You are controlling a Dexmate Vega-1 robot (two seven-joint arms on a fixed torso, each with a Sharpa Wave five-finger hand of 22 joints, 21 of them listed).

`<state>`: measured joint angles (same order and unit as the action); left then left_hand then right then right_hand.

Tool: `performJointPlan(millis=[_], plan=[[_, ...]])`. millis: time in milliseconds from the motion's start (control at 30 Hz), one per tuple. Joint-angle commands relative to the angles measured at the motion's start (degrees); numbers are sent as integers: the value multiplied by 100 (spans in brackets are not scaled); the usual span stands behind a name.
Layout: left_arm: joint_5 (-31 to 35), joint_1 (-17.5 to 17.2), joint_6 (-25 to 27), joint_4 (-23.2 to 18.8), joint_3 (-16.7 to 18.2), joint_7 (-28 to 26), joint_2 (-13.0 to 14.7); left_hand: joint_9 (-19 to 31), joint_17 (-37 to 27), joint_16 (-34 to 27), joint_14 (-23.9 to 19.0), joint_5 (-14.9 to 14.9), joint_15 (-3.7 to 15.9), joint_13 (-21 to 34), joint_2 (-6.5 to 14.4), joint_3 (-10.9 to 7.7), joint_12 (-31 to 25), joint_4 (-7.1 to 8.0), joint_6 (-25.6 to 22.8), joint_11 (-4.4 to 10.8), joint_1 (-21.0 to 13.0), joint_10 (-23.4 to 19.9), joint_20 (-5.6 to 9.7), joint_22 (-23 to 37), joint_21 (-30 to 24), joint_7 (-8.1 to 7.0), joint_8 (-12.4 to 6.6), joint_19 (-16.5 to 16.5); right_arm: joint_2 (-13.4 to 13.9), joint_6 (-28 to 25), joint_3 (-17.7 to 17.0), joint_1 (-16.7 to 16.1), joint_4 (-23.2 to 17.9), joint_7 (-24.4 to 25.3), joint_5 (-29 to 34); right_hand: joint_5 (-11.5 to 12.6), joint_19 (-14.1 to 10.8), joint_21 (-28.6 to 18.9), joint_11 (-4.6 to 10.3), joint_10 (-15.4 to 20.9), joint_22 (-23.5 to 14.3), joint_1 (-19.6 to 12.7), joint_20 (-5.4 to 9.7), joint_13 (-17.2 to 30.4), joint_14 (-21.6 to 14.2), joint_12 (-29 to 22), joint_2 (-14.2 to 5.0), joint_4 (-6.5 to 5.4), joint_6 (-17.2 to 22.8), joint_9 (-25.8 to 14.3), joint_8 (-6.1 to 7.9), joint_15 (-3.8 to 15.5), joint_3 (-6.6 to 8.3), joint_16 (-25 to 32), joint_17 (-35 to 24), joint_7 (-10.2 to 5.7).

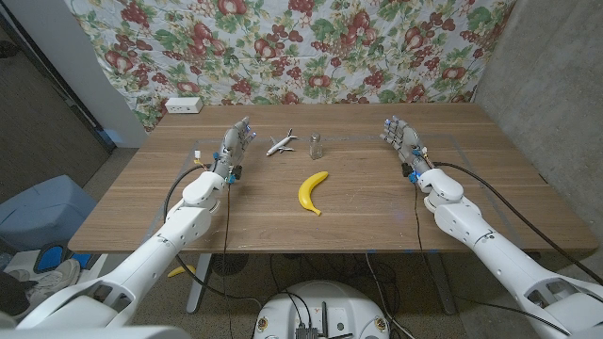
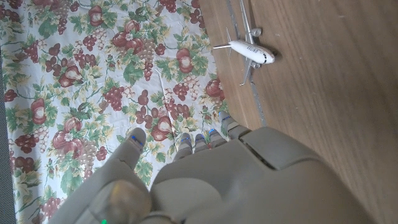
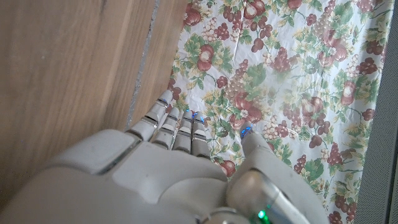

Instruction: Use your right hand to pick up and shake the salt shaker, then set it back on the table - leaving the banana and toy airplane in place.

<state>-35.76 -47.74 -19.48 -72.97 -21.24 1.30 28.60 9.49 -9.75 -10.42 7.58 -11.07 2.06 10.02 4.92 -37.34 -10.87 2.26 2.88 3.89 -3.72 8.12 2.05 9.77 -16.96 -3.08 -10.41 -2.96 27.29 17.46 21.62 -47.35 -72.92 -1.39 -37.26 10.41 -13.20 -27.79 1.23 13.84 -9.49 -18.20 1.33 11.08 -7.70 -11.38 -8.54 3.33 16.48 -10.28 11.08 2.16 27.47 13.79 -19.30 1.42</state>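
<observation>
The small clear salt shaker [image 1: 316,146] with a metal cap stands upright at the table's far middle. Just left of it lies the white toy airplane [image 1: 281,144] [image 2: 247,50]. The yellow banana [image 1: 312,191] lies nearer the front, at the table's centre. My right hand [image 1: 400,137] [image 3: 180,174] stands at the far right, well apart from the shaker, fingers straight and holding nothing. My left hand [image 1: 237,143] [image 2: 211,180] stands at the far left beside the airplane, fingers extended and empty.
A white box [image 1: 183,105] sits at the table's far left corner. A floral cloth [image 1: 301,47] hangs behind the wooden table [image 1: 377,217]. A blue bin [image 1: 42,212] stands on the floor to the left, and a yellow object [image 1: 181,271] lies under the table.
</observation>
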Motion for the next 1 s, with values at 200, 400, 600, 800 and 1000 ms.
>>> performJointPlan(millis=[200, 400, 600, 800, 1000], plan=[[128, 2, -405, 256, 35, 2, -53, 24, -5, -21, -9, -24, 298, 6, 210, -45, -31, -58, -15, 21, -28, 15, 166, 7, -10, -21, -28, 64, -208, 125, 21, -138, -126, 469, 134, 56, -72, -1, -33, 103, -31, -160, -11, 23, -70, -33, 17, 138, 71, -26, 26, 14, 44, 16, 31, 15], [140, -38, -425, 206, 53, -3, -8, 24, 0, -16, -28, -24, 302, 5, 206, -50, -33, -98, -31, 36, -42, -13, 111, 8, -2, -31, -27, 106, -101, 115, 3, -286, -425, 758, 329, 71, -81, 28, -46, 124, -35, -205, -107, 23, -103, -32, 27, 218, 103, -28, 32, -70, 47, 22, 61, 38], [154, -79, -486, 215, 88, -56, -2, 27, 7, -24, -115, -19, 269, 5, 196, -57, -46, -177, -112, 49, -65, -89, 8, 12, -13, -37, -43, 253, 30, 43, 9, -373, -720, 1054, 601, 91, -122, 61, -87, 237, -46, -207, -334, 32, -275, -61, 27, 281, 230, -41, 72, -196, 23, 103, 66, 52], [233, -180, -489, 61, 119, -227, 47, 30, 8, -36, -214, -11, 223, 6, 187, -63, -61, -242, -201, 21, -80, -176, -57, 17, -12, -45, -56, 357, 152, -61, 33, -387, -940, 1250, 863, 103, -156, 73, -103, 317, -51, -210, -381, 38, -363, -84, 34, 316, 280, -47, 84, -178, 11, 151, 54, 42], [181, -254, -430, -2, 159, -263, 81, 39, 1, -73, -495, 9, 122, 11, 161, -65, -107, -346, -382, -57, -64, -433, -222, 31, -55, -67, -69, 684, 183, -171, 60, -356, -1063, 1522, 1138, 124, -188, 86, -107, 397, -55, -236, -384, 43, -475, -105, 12, 356, 358, -51, 106, -142, 19, 210, 41, 26]])
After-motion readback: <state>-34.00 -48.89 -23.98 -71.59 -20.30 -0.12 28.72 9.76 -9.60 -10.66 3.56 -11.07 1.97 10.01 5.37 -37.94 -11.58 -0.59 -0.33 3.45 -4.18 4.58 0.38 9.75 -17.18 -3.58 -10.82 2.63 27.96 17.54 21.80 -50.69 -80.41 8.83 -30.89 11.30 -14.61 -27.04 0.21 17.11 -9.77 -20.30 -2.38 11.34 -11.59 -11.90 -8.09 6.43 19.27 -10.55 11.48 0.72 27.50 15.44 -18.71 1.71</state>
